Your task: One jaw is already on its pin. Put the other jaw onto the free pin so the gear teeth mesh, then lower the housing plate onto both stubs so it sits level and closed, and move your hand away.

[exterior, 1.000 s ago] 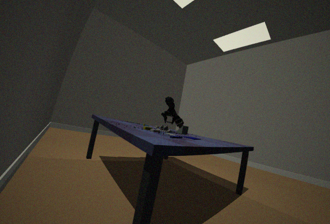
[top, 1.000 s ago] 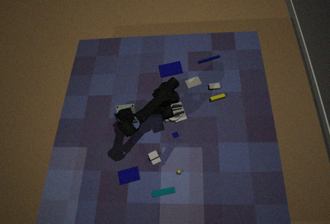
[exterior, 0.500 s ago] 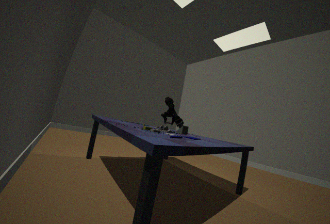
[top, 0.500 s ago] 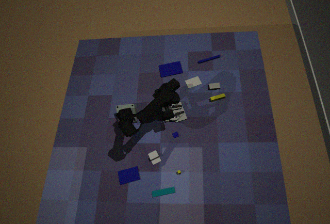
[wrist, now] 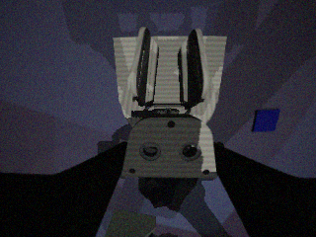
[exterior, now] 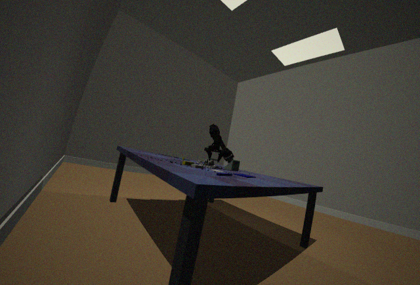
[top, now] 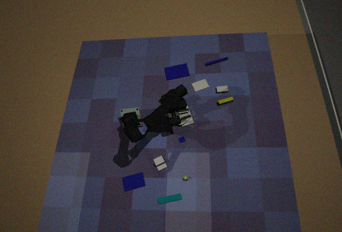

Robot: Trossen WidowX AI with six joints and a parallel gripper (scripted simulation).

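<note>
Wrist view, dim light: the gripper [top: 174, 120] [exterior: 214, 158] [wrist: 168, 146] of the black arm [top: 157, 117] [exterior: 216, 139] grips the housing plate [wrist: 170, 165] between its two dark fingers — one at either side edge. The plate shows two large round holes side by side and smaller ones near its edges; pale light catches its right side, the rest lies in shadow.

Just beyond it, two jaws, a left one [wrist: 143, 69] and a right one [wrist: 197, 69], stand roughly parallel and apart over a pale base [top: 187, 121] [wrist: 120, 54]. Whether their gear teeth mesh cannot be told, and neither can any contact between plate and stubs.

A small blue square [top: 181, 139] [wrist: 267, 120] lies near the base on the patchwork-blue table [top: 248, 168] [exterior: 257, 181]. From overhead, a yellow bar [top: 225, 100] rests near a white block [top: 222, 89], with a flat white rectangle [top: 200, 85] between that block and a blue panel [top: 176, 71]. A slim blue rod [top: 216, 61] lies apart — as do a teal strip [top: 169, 198] and a tiny yellow cube [top: 185, 178] on the table's opposite side.
</note>
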